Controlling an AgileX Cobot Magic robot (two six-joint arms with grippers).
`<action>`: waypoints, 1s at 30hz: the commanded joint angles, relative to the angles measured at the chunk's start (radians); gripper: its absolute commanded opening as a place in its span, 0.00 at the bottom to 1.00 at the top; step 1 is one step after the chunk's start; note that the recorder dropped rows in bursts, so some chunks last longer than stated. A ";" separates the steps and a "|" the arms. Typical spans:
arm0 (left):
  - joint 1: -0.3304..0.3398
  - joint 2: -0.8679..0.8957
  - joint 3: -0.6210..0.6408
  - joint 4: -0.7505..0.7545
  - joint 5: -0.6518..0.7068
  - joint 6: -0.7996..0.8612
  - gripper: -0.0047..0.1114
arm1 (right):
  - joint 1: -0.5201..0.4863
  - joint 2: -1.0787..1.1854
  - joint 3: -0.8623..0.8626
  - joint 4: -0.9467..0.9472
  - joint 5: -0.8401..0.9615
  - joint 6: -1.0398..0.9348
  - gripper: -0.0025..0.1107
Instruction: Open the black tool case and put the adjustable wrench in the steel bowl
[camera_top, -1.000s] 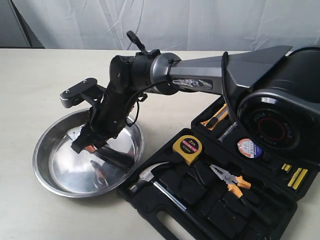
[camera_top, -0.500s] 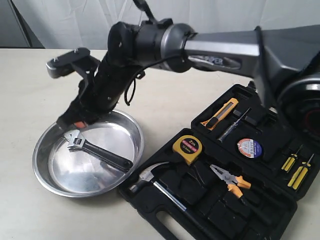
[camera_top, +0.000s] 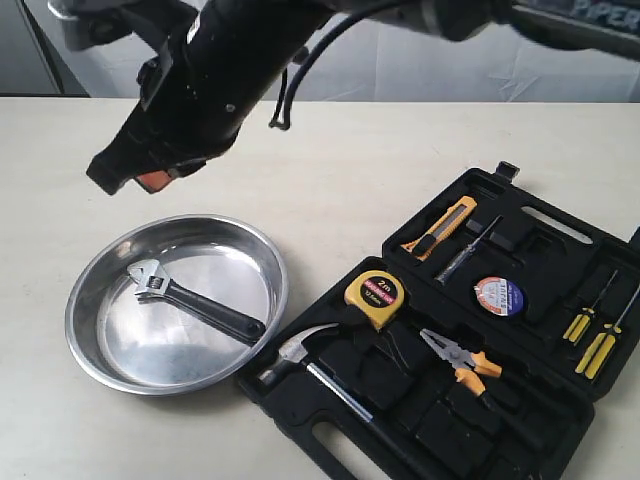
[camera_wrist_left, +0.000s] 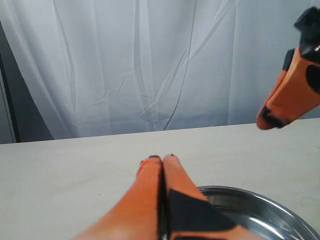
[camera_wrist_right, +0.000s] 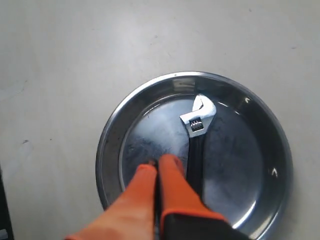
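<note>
The adjustable wrench lies loose in the steel bowl, silver head toward the far left rim. My right gripper hangs well above the bowl, shut and empty. The right wrist view looks straight down past the shut right gripper at the wrench inside the bowl. My left gripper is shut on nothing, high over the table by the bowl's rim; the right gripper's tip shows beyond it. The black tool case lies open at the right.
In the open case sit a yellow tape measure, a claw hammer, orange-handled pliers, a utility knife and yellow screwdrivers. A white curtain hangs behind the table.
The right gripper has lifted up and away from the bowl, leaving the wrench lying inside it. The right arm has swung up out of the way of the case.
</note>
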 joint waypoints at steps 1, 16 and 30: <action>-0.006 -0.005 0.002 -0.008 -0.001 -0.003 0.04 | -0.001 -0.140 0.058 -0.012 0.013 -0.002 0.01; -0.006 -0.005 0.002 -0.008 -0.001 -0.003 0.04 | -0.001 -0.512 0.325 -0.193 0.066 0.245 0.01; -0.006 -0.005 0.002 -0.008 -0.001 -0.003 0.04 | -0.001 -0.697 0.394 -0.297 0.178 0.456 0.01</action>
